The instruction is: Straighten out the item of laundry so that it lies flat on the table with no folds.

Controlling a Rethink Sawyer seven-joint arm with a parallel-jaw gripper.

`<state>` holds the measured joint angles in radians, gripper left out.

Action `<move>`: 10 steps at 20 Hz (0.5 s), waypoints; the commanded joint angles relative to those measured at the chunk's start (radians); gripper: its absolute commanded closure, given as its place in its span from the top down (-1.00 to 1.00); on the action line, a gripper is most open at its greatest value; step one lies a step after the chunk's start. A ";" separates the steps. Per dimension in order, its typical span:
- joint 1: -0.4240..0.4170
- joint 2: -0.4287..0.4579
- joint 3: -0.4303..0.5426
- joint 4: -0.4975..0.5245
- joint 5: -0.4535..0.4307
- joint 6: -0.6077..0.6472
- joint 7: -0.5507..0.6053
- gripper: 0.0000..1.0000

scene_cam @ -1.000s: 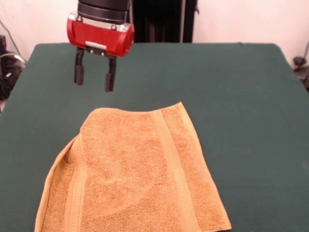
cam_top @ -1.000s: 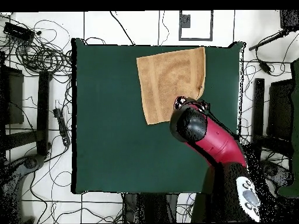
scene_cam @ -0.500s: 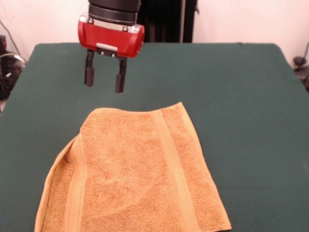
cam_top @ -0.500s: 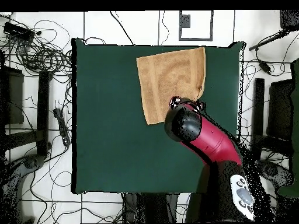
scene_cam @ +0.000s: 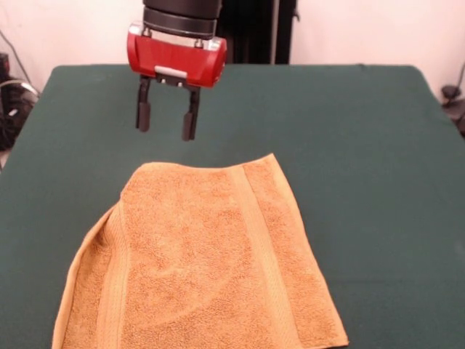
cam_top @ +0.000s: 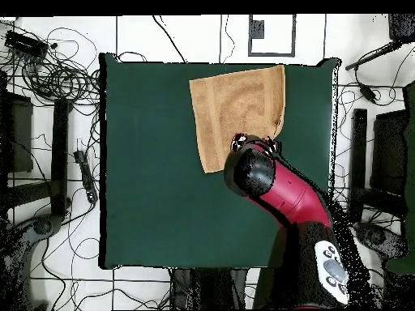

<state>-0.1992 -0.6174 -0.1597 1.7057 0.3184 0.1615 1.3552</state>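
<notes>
1. since a second ago the gripper (scene_cam: 166,124) has slid along the far side of the table (scene_cam: 363,145) toward the middle of my front view, going from past the towel's left corner to above its far edge; the towel (scene_cam: 200,262) has not shifted.
2. front view: i see the jaws spread wide, both black fingers (scene_cam: 189,123) pointing straight down with nothing between them. they hang over bare green felt just beyond the towel's far edge, not touching it.
3. front view: the towel lies on the near half of the table, left of centre, its near end running out of the bottom of the picture. one ribbed band runs down its right part, another down its left part. the left side is doubled over in a fold, so the outline narrows toward the far left corner.
4. overhead view: the towel (cam_top: 235,109) sits against the table's (cam_top: 154,186) top edge, right of centre. the red arm (cam_top: 292,202) reaches up from the lower right, and its black head covers the towel's lower right corner, so i can't see the jaws from here.
</notes>
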 commanded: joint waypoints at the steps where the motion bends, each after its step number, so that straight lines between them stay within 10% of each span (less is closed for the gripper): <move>1: 0.009 0.082 0.163 0.092 -0.066 0.065 0.124 1.00; 10: -0.035 0.219 0.204 0.053 -0.157 -0.112 0.146 1.00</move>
<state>-0.2278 -0.5415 -0.1134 1.7045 0.2227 0.1285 1.3552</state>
